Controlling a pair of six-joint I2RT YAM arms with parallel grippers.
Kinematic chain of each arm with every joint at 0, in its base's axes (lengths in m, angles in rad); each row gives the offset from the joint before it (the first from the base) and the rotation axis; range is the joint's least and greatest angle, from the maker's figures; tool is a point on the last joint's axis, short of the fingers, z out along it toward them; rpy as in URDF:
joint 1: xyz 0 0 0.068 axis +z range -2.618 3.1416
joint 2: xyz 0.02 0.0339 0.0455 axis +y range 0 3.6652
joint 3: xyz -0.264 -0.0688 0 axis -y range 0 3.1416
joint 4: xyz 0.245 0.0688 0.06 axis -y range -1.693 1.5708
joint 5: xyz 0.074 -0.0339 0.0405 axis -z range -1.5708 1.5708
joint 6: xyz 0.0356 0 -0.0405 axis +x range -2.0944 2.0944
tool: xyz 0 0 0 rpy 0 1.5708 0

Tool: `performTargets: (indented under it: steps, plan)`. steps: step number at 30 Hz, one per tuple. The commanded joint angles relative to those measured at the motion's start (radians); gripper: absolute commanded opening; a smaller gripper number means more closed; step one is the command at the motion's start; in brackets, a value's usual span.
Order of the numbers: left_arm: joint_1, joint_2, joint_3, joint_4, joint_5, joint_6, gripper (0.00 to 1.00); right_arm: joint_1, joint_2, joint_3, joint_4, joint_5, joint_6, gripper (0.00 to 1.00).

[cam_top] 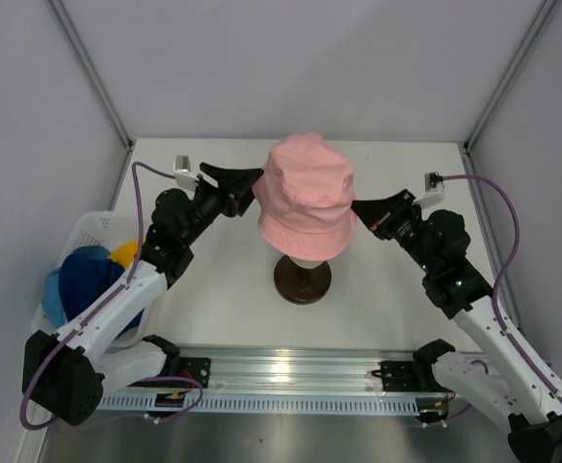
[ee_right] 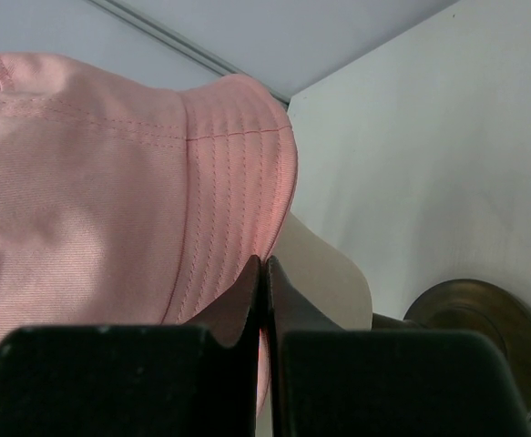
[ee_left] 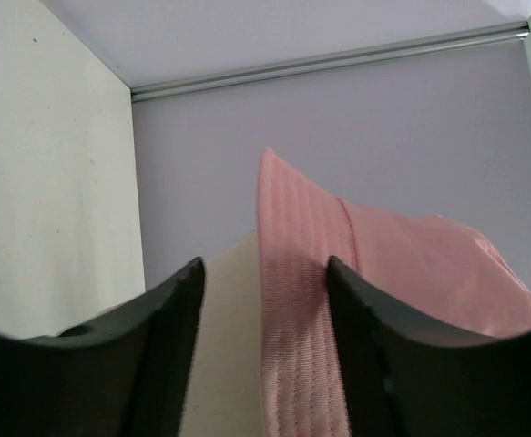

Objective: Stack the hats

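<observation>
pink hat (cam_top: 307, 198) is sitting on the mannequin head (ee_right: 324, 273); right gripper (ee_right: 263, 269) is pinching its brim, left gripper (ee_left: 265, 282) is gaping around it. other hats (cam_top: 83, 280) are waiting left of the head.

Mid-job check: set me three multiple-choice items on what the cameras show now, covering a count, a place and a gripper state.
1. How many hats lie in the white plastic basket? A. one B. three C. five
2. Where is the pink fabric bucket hat? A. in that basket B. on the cream mannequin head C. flat on the table
3. How does the left gripper stand? A. open B. shut on nothing C. out of view
1 B: a navy blue fabric hat, a light blue hat and a yellow-orange hat show.
2 B: it caps the head.
3 A: its fingers straddle the pink brim.
</observation>
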Motion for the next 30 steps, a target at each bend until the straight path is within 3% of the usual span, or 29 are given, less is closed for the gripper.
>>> performTargets:
  steps: [1,6,7,11,14,16,22,26,30]
  plan:
    - [0.005,-0.01,0.037,0.108,0.033,-0.018,0.55,0.001,0.003,0.027,-0.061,0.051,-0.038,0.0]
    - [0.005,-0.013,0.04,0.139,0.042,-0.013,0.29,0.001,0.004,0.023,-0.064,0.055,-0.036,0.0]
    - [0.005,-0.01,0.044,0.143,0.05,-0.013,0.19,0.0,0.003,0.024,-0.064,0.055,-0.033,0.0]
    - [0.005,0.002,0.076,0.111,0.09,-0.004,0.01,0.001,-0.002,0.027,-0.069,0.058,-0.034,0.0]
    - [0.005,-0.012,0.086,0.067,0.085,0.04,0.01,0.0,-0.008,0.029,-0.087,0.078,-0.041,0.0]
    - [0.005,-0.024,0.098,-0.046,0.052,0.089,0.01,0.0,-0.016,0.029,-0.11,0.097,-0.051,0.0]
    - [-0.048,-0.059,0.138,-0.296,-0.076,0.385,0.01,0.0,-0.022,0.035,-0.15,0.154,-0.103,0.0]
    - [-0.094,-0.061,0.084,-0.329,-0.16,0.478,0.0,0.0,-0.005,0.038,-0.175,0.16,-0.119,0.0]
    - [-0.124,-0.087,-0.104,-0.201,-0.198,0.465,0.01,0.001,0.004,0.063,-0.182,0.167,-0.13,0.0]
